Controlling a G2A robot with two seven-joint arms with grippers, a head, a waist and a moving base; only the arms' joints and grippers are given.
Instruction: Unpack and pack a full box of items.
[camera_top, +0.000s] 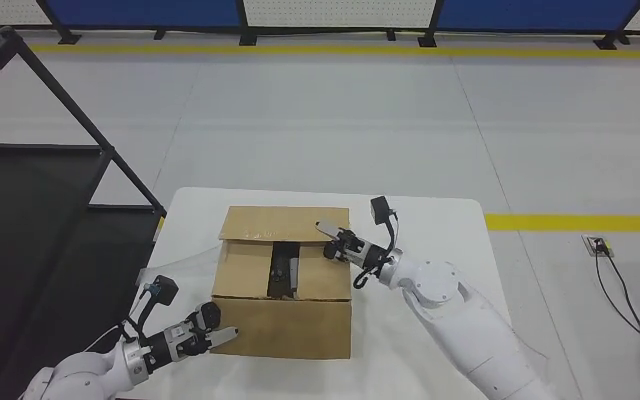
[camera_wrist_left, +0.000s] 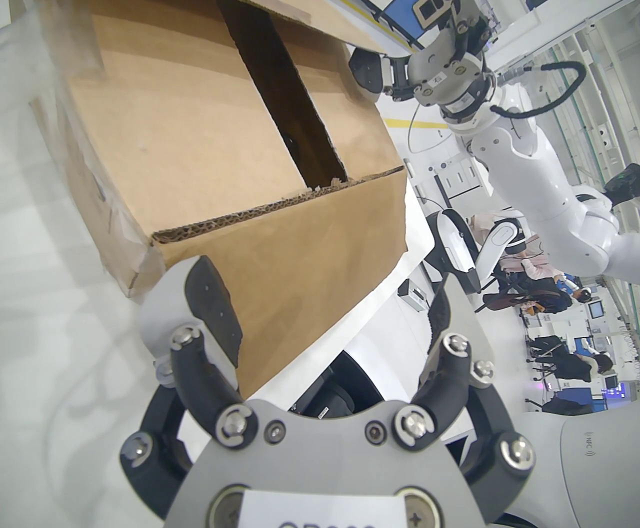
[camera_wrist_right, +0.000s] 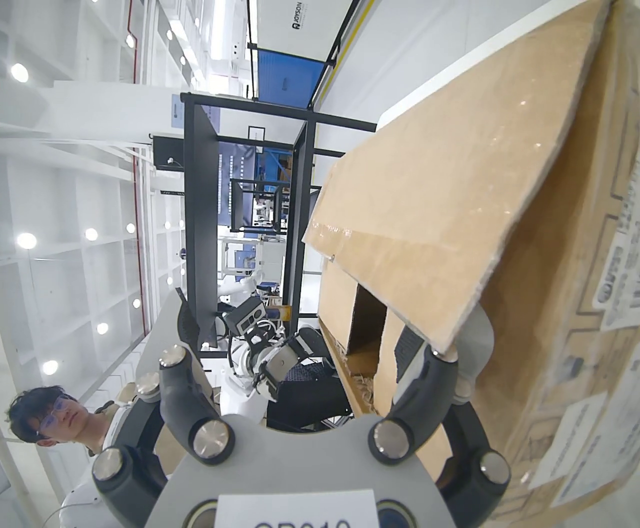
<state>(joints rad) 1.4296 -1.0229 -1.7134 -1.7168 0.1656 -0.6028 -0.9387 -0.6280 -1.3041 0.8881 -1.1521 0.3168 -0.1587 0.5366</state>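
While the cardboard box (camera_top: 285, 310) sits on the bench (camera_top: 420, 215), left claw (camera_top: 222, 328) is spread at its near corner. Right claw (camera_top: 332, 240), spread, sits at a raised flap's (camera_wrist_right: 425, 200) corner.

Box (camera_top: 245, 270) contents — dark, mostly hidden, unidentifiable.

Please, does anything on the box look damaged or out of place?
Yes. The cardboard box has frayed, torn flap edges beside the dark gap in its top, and crinkled clear tape hangs loose at one corner.
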